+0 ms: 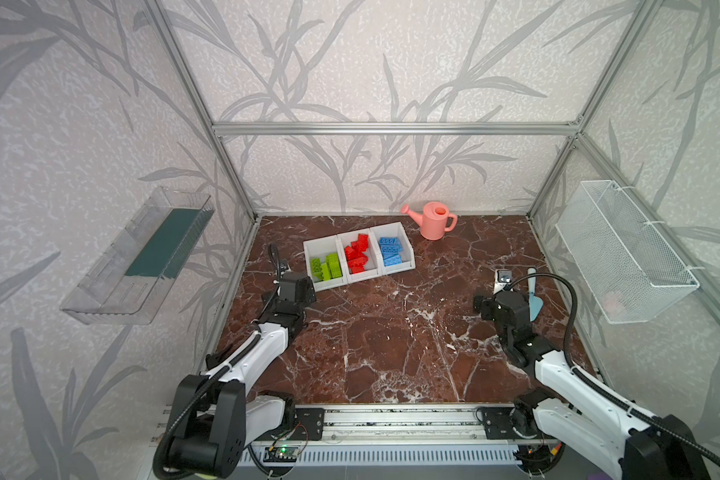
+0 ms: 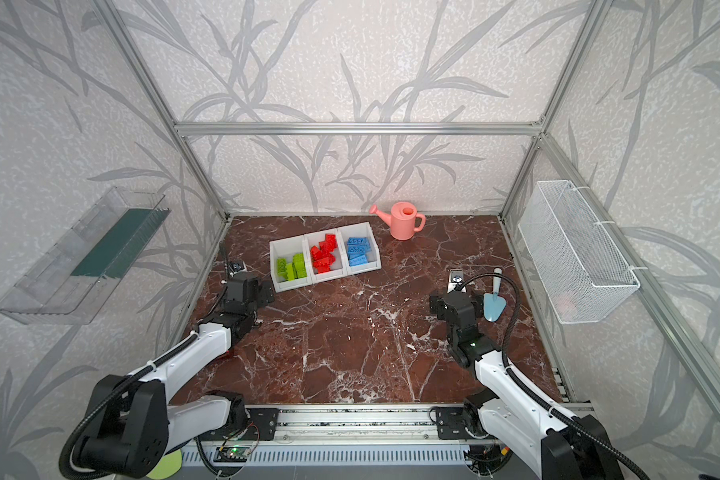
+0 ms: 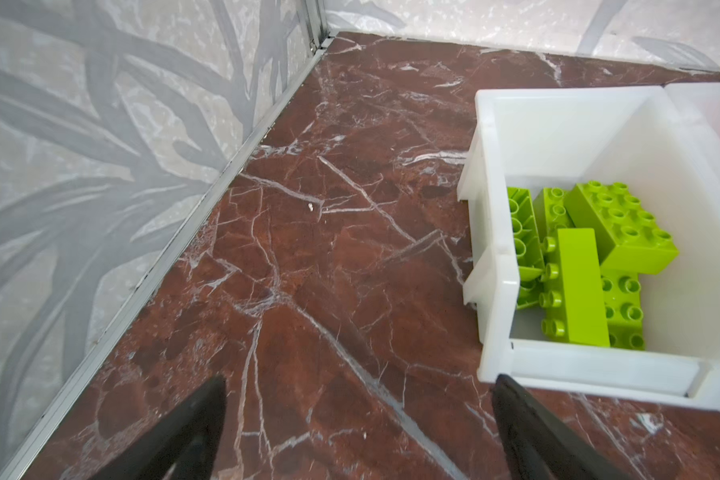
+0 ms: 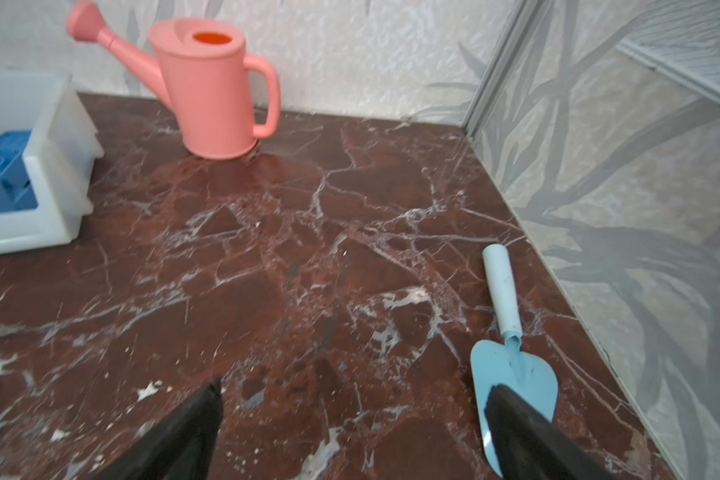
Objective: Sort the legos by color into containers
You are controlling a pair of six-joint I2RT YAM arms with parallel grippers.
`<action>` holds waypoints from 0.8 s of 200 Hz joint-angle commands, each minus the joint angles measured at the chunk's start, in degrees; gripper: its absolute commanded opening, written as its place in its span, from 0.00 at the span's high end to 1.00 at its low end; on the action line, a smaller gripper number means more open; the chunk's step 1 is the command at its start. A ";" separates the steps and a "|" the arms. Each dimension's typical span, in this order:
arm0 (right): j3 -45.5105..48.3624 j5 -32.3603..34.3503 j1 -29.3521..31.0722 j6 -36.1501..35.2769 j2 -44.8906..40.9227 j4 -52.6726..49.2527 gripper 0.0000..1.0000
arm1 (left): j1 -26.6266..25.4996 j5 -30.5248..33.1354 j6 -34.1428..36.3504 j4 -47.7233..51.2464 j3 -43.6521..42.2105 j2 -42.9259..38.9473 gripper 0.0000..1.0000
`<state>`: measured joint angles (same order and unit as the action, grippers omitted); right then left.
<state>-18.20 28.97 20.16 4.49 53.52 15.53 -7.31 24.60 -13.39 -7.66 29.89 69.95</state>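
The sorting looks finished, judging from how things lie. The three joined bins [image 1: 321, 246] stand toward the back of the table [image 1: 391, 332], left of its middle in both top views, and every brick on show is inside one of them. The green legos [image 1: 327, 266] fill the bin on the left of the row, the red legos [image 1: 357, 253] are heaped in the middle one, and the blue legos [image 1: 390, 249] are stacked in the right one. No colour is mixed into another's bin as far as can be made out (the heaps overlap too much for a sure count). No loose brick lies on the marble in either top view or in the wrist views, though the patches hidden under the two arms cannot be checked. The left gripper [image 3: 358, 380] hangs low beside the green bin's front corner, its fingers spread wide with only bare table between them. The right gripper [image 4: 355, 387] is well apart from the bins, fingers likewise spread and empty, one of them above the blade of the trowel [image 4: 512, 370]. The watering can [image 1: 433, 220] is no part of the job. Nothing seems left but to park the arms.
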 commanded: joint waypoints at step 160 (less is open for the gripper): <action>-1.58 -12.36 -9.97 -8.45 37.65 44.54 0.01 | 8.13 -16.75 10.23 -36.27 -5.59 17.13 0.01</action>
<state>-18.70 18.48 11.44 -6.35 92.51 63.57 0.67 10.76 -4.10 -42.48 23.27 87.53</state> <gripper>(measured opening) 0.992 0.992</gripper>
